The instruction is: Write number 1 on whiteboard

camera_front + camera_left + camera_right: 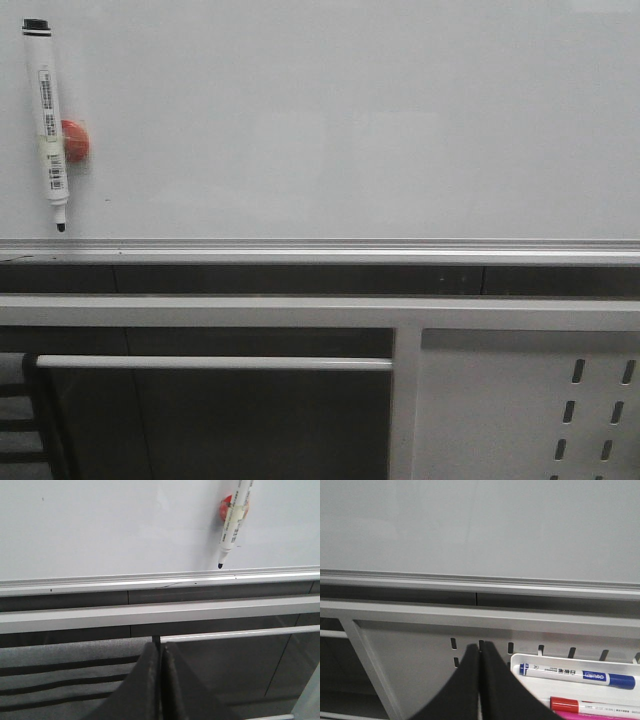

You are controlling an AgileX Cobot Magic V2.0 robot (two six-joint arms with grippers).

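The whiteboard (350, 120) is smooth and glossy with a silver frame, and no stroke is on it yet. A black marker (48, 120) hangs upright near its left edge, tip down, on a red magnet (76, 140). The left gripper (160, 652), fingers together and empty, is nearer, below it. The right gripper (479, 652) is also closed and empty.

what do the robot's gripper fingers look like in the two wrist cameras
Both the left gripper and the right gripper show two matte black fingers that taper to narrow tips. No cables, markings or logos are visible on them.
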